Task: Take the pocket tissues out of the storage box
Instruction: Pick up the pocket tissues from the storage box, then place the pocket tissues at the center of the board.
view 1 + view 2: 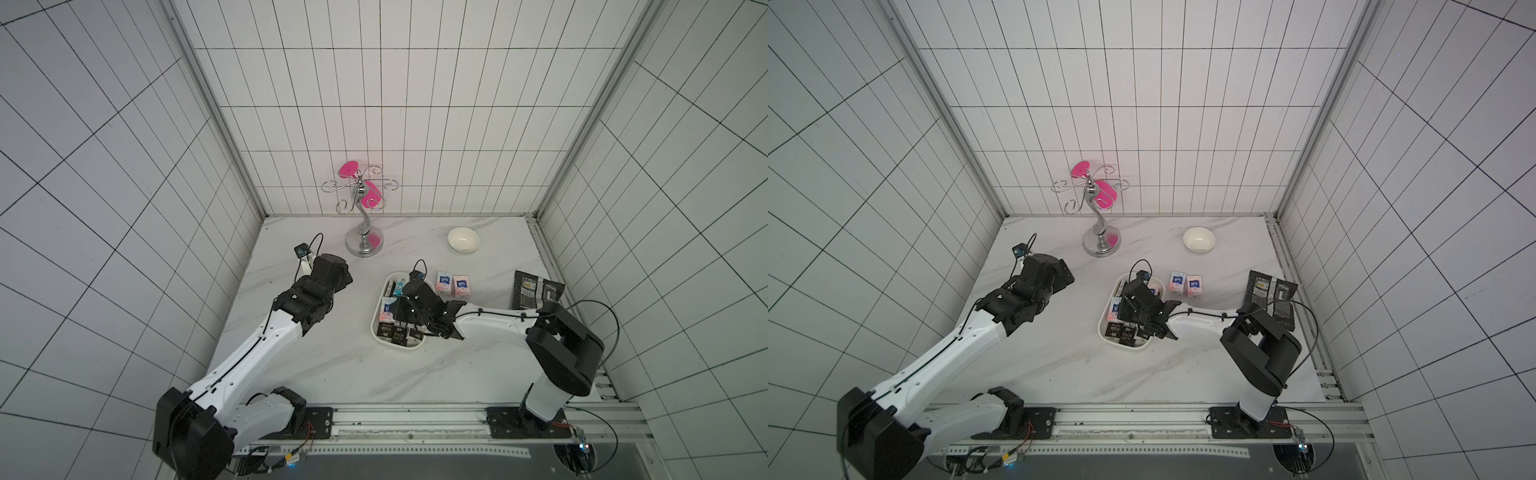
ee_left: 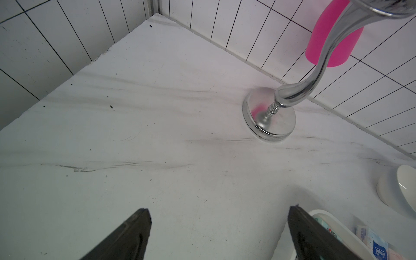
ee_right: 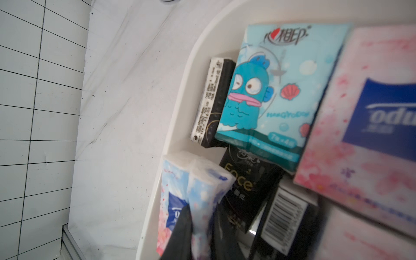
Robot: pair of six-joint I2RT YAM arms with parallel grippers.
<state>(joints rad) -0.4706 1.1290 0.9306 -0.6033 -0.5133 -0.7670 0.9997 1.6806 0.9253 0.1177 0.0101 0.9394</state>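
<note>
The white storage box (image 1: 376, 318) sits mid-table and holds several pocket tissues: black "Face" packs (image 1: 399, 334), pale pink and blue ones, and a teal pack (image 3: 281, 90). Two more pale packs (image 1: 444, 282) lie on the table just right of the box. My right gripper (image 3: 201, 216) reaches down into the box, and its fingers pinch a pale blue-and-pink pack (image 3: 204, 186) that stands on edge by the box wall (image 3: 180, 90). In both top views the wrist hides those fingers. My left gripper (image 2: 219, 209) hangs open over bare table left of the box, holding nothing.
A chrome stand (image 1: 365, 241) with pink cups rises at the back of the table. A small round white bowl (image 1: 463, 240) sits at the back right. Black foil pouches (image 1: 536, 291) lie near the right wall. Tiled walls enclose three sides.
</note>
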